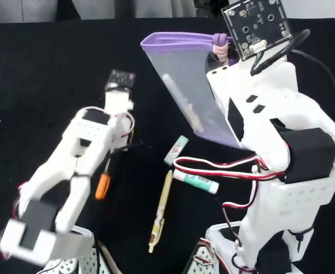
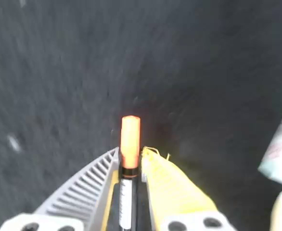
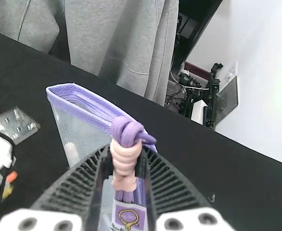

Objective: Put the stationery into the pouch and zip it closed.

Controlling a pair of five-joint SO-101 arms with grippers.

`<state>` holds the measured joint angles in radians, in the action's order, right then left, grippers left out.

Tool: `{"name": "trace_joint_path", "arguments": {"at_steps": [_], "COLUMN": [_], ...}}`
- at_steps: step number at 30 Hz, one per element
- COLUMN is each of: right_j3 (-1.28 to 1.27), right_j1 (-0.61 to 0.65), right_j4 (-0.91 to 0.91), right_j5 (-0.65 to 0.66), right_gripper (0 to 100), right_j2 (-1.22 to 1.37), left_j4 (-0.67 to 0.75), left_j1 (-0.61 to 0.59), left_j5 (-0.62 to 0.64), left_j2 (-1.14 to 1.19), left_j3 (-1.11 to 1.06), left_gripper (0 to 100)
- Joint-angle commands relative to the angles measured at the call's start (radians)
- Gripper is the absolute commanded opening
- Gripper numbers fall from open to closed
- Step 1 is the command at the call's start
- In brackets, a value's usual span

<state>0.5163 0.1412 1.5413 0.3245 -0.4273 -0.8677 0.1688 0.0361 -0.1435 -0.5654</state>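
Note:
My right gripper holds a clear pouch with purple trim up off the black table, tilted, its mouth open at the top. The jaws are shut on its knotted pink and purple zip pull. A white stick lies inside the pouch. My left gripper is shut on an orange-capped pen, low over the table at the left. On the table between the arms lie a small green and white eraser, a white and green tube and a yellow pencil.
Red and white cables from the right arm hang over the tube. Grey cloth hangs behind the table's far edge. The left arm's camera board sits left of the pouch.

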Motion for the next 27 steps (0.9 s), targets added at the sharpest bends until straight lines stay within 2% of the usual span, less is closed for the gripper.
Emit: {"name": "trace_joint_path", "arguments": {"at_steps": [1,3,5,10,13,17,19,27], "right_j3": [0.041,0.041,0.038,0.041,0.041,0.041,0.041,0.035], "right_j1": [-0.009,-0.008,-0.008,-0.006,-0.005,-0.005,-0.005,0.031], "right_j4": [-0.02,-0.02,-0.02,-0.008,-0.008,-0.008,-0.008,-0.005], "right_j5": [0.005,0.005,0.005,0.011,0.011,0.012,0.012,0.021], "right_gripper": [1.1,1.1,1.1,1.1,1.1,1.1,1.1,1.1], "right_j2": [-0.01,-0.01,-0.01,-0.01,-0.01,-0.01,-0.01,-0.01], "left_j4": [-0.008,-0.002,0.063,0.35,0.502,0.655,0.706,0.959], "left_j1": [-0.044,-0.073,-0.097,-0.148,-0.163,-0.199,-0.202,-0.127], "left_j5": [-0.002,0.0,0.0,0.012,0.161,0.552,0.678,0.704], "left_j2": [-0.299,-0.407,-0.502,-0.675,-0.72,-0.729,-0.727,-0.655], "left_j3": [0.104,0.145,0.165,0.166,0.168,0.168,0.176,0.177], "left_gripper": [3,3,3,3,3,3,3,3]}}
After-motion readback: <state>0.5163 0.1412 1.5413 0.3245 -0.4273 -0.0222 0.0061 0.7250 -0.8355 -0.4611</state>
